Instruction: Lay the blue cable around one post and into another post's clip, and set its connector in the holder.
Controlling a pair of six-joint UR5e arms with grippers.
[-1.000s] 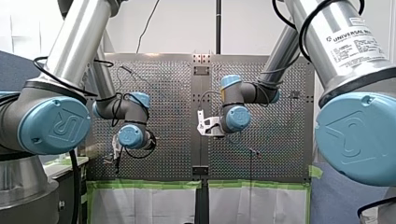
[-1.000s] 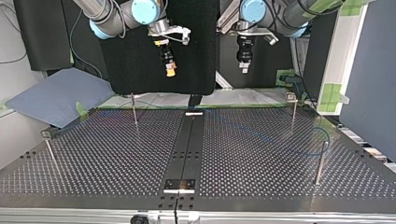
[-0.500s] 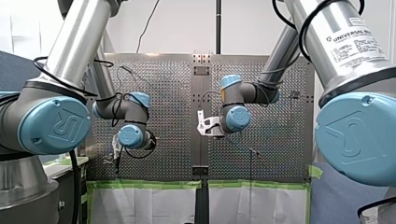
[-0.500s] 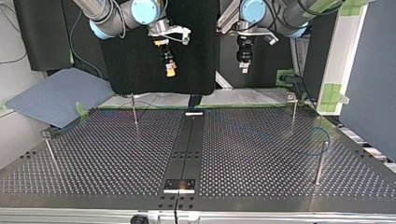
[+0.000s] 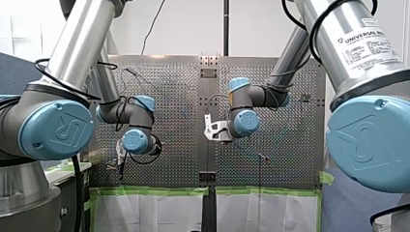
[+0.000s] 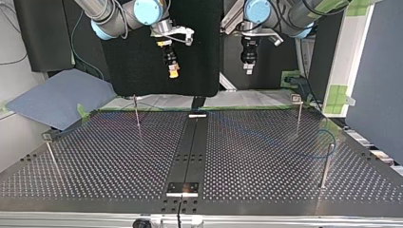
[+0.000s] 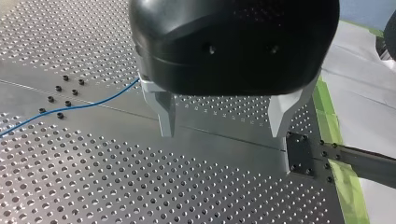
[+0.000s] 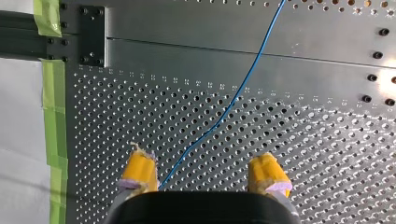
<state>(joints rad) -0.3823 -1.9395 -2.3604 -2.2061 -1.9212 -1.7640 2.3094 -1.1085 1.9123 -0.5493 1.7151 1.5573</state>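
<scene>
Perforated desk (image 6: 119, 161) carries the cable (image 8: 233, 100) loose, running flat beneath our right jaws and beside our left jaws. Both pairs hang open, holding nothing, well above it. We risk pinching so thin a cable off-centre, so that it slips out on lifting.

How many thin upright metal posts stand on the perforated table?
4 in the top view: the far-left post, the far-right post, the near-right post, the near-left post. Others may be hidden.
</scene>
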